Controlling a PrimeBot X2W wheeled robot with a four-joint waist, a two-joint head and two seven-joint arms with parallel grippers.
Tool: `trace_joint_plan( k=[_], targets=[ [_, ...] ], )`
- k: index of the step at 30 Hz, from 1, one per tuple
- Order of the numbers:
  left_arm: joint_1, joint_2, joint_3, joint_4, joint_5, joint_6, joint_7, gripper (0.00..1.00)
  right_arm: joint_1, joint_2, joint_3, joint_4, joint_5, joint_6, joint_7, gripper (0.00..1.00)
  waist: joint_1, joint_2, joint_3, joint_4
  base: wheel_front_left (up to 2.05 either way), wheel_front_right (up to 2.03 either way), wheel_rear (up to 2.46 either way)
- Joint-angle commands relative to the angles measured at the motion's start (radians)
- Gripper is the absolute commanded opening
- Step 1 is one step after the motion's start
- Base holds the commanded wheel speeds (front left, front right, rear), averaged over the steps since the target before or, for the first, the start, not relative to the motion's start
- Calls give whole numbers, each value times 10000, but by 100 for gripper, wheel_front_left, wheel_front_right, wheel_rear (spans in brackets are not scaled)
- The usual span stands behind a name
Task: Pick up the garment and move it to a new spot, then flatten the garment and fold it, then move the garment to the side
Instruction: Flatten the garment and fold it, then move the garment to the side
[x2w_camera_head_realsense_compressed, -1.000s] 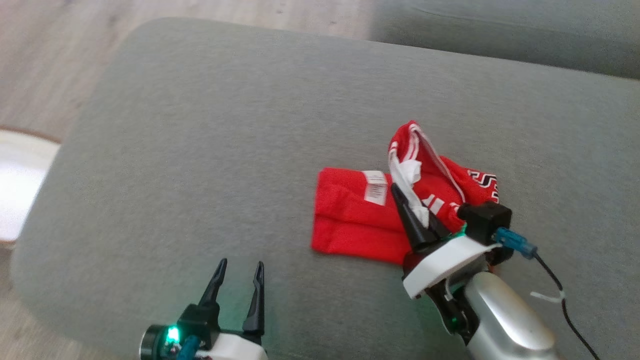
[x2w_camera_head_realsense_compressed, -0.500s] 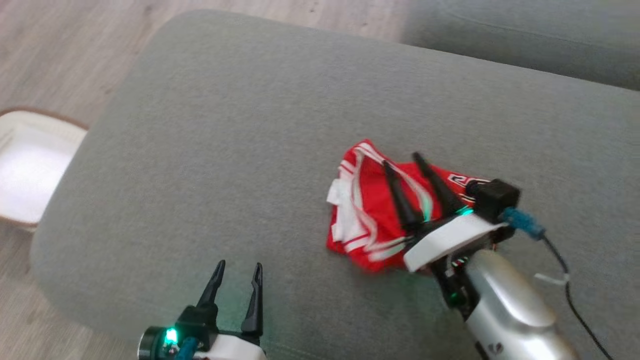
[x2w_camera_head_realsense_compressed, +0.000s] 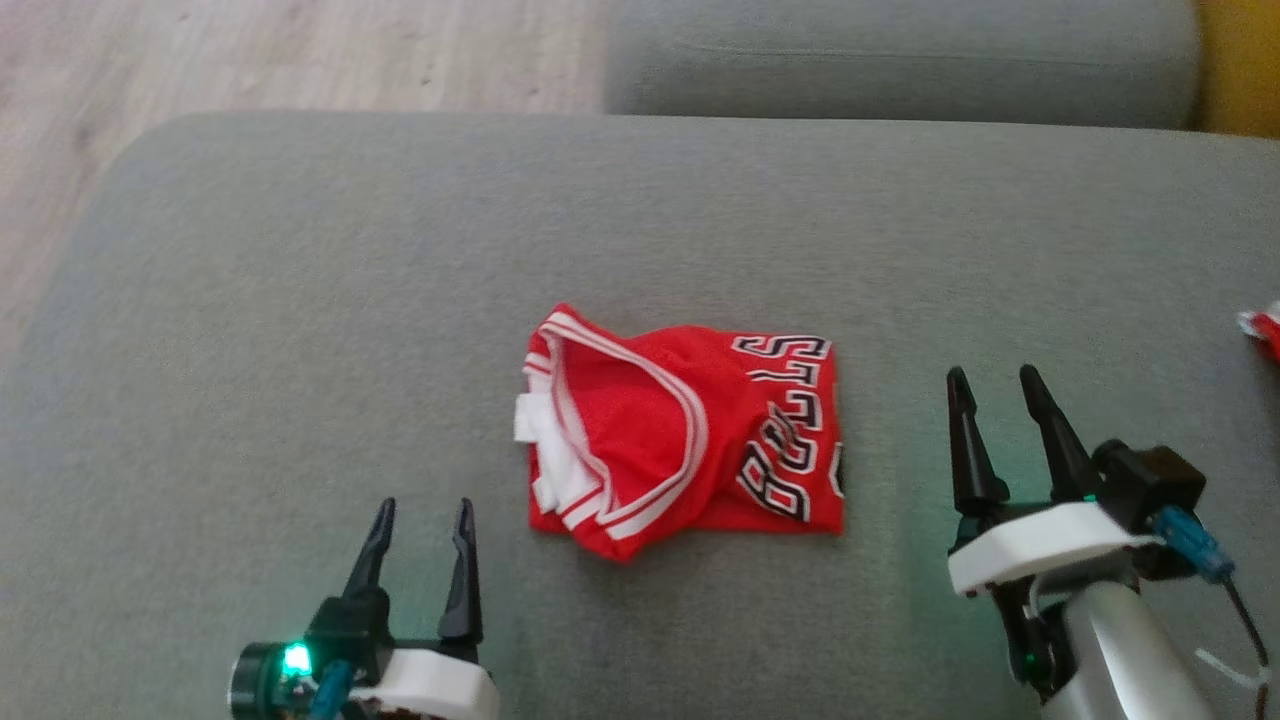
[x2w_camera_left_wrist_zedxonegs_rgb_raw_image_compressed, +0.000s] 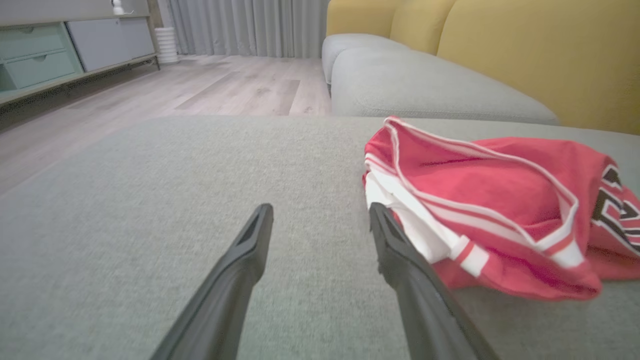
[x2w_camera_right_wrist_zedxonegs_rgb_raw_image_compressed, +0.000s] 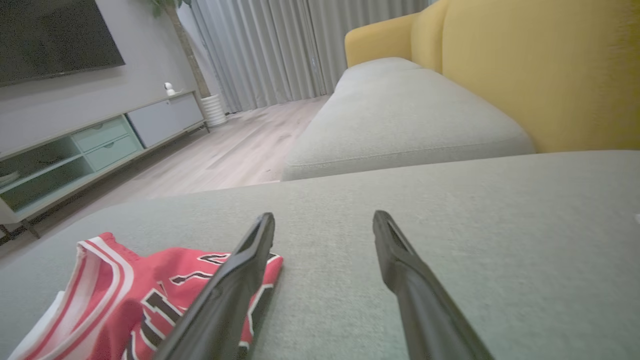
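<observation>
Red shirt lies in a rough square bundle approx mid of the grey seat cushion, nothing gripping it. Its left half shows a wide opening w/ white-and-red striped trim and a bit of white cloth poking out at the left edge. The right half carries black-and-white lettering, running sideways in the head view. Top layer is rumpled, not flat.

Left gripper sits at the near left of the shirt, fingers pointing far, jaws spread w/ nothing btw them. It's just beside the shirt's near-left corner but apart from it. In the left wrist view the left gripper has bare cushion btw its fingers and the shirt just off to the right, the white edge next to the right finger.

Right gripper is to the right of the shirt, clear of it, jaws spread too and holding nothing. A blue plug and dark cable hang off its wrist. In the right wrist view the right gripper points over bare cushion, w/ the shirt at lower left, partly behind the left finger.

A small red-and-white thing peeks in at the far right edge of the cushion, too cut off to tell what it is. A 2nd grey cushion lies beyond, w/ a yellow backrest on the right, wood floor on the far left, and grey curtains and a low cabinet further back
</observation>
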Motion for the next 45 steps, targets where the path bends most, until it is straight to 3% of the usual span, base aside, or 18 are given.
trace_joint_plan(
  k=[1, 10, 21, 24, 30, 39, 45],
  targets=[
    [-298, 3, 457, -353, 129, 73, -82, 100, -122, 105, 152, -376, -145, -7, -134, 100, 0, 0, -169, -414, 0, 0, 0],
    [45, 3, 1074, -692, 439, 171, -82, 100, 349, 106, 1, -394, -263, -7, -135, 100, 0, 0, -213, -861, 0, 0, 0],
    [33, 3, 917, -842, 498, 93, -82, 100, 193, 106, 275, -491, -207, -7, -135, 100, 0, 0, -63, -527, 0, 0, 0],
    [30, 3, 862, -832, 498, 67, -82, 100, 66, 106, 947, -634, -406, -7, -135, 100, 0, 0, 15, -383, 0, 0, 0],
    [-21, 3, 685, -748, 381, 52, -82, 100, -375, 106, 3266, -621, -888, -7, -135, 100, 0, 0, 135, 26, 0, 0, 0],
    [-16, 3, 450, -657, 229, 89, -82, 100, -1141, -293, 6421, 117, -458, -7, -135, 100, 0, 0, 258, 590, 0, 0, 0],
    [-42, 3, 344, -678, 126, 143, -82, 100, -1631, -479, 7258, 1297, -704, -7, -135, 100, 0, 0, 383, 872, 0, 0, 0]
  ],
)
